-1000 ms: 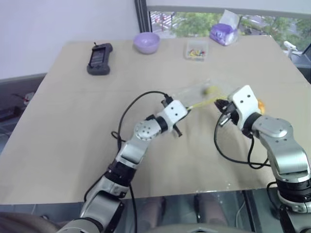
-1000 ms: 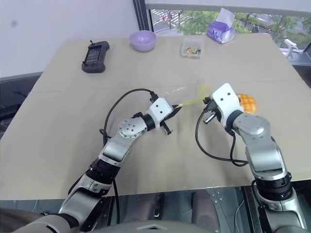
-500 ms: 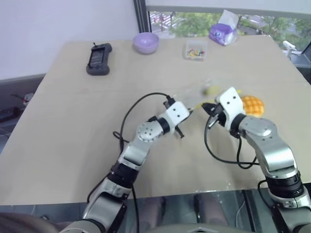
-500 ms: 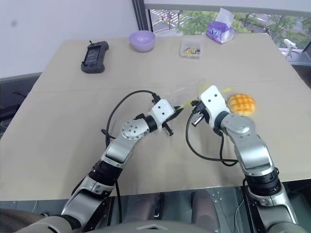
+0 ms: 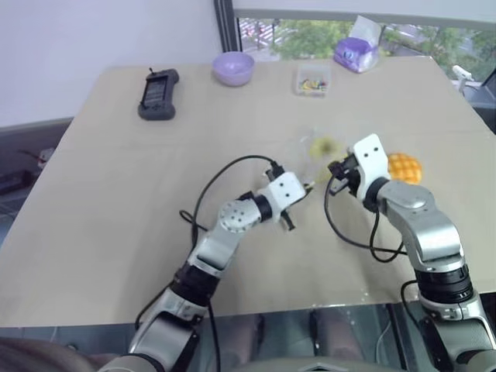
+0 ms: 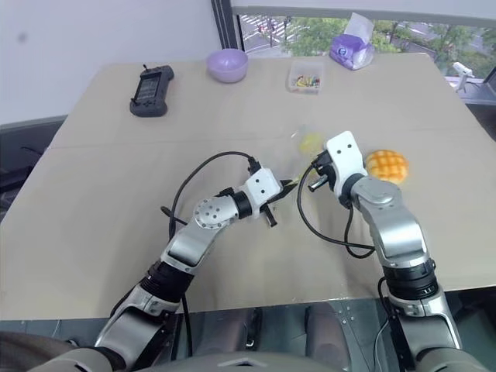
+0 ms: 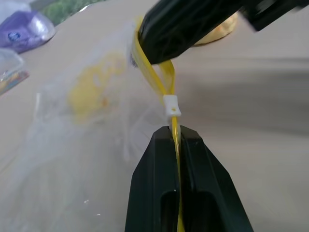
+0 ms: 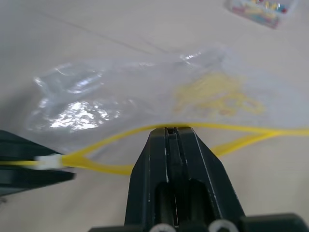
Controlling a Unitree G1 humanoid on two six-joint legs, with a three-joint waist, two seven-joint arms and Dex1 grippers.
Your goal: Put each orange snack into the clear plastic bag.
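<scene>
The clear plastic bag hangs crumpled between my two grippers, a yellow print showing through it. My left gripper is shut on its yellow sealing strip, just behind the white slider. My right gripper is shut on nothing, its tips between the two sides of the same strip, a short way along, so the strip parts into a loop. One orange snack, a domed bun with a grid on top, lies on the table just right of my right hand, outside the bag.
At the far side of the tan table stand a black handheld device, a purple bowl, a small clear box of colourful bits and a purple packet. Black cables loop from both wrists.
My right gripper has moved left towards the left one, uncovering the bun. The bag has bunched up between the grippers.
</scene>
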